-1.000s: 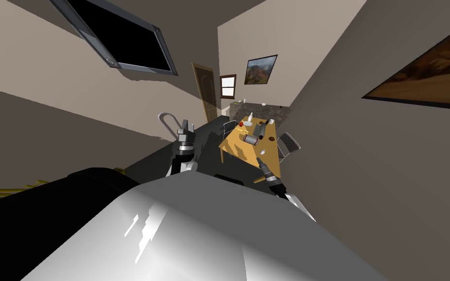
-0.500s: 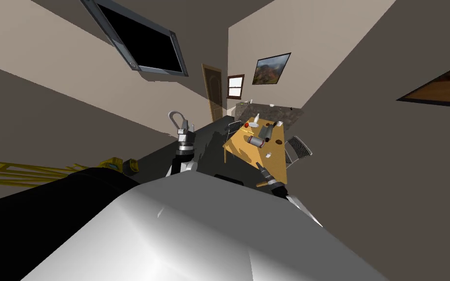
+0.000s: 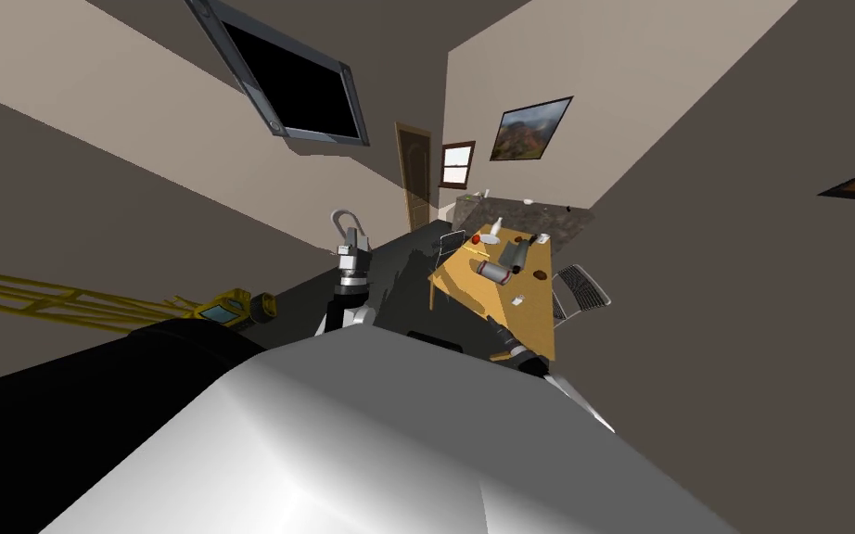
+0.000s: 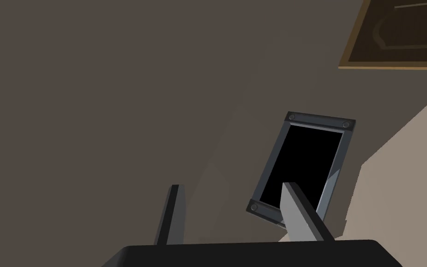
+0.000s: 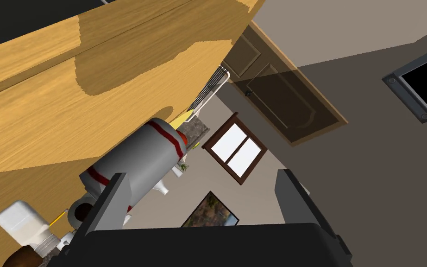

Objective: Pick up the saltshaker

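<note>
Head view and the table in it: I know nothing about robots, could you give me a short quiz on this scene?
1. True or false: the right end effector is shut on something.
2. The grey cylinder with red bands on the wooden table: A) lies on its side, B) stands upright, C) hangs off the edge.
3. Which is nearer the small white saltshaker, the left end effector or the right?
Key: 1 false; 2 A; 3 right.

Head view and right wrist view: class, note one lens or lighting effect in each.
Head view: the wide lens rolls the room, so the wooden table looks slanted; right wrist view: a darker shadow patch crosses the table top near the grey red-banded cylinder.
</note>
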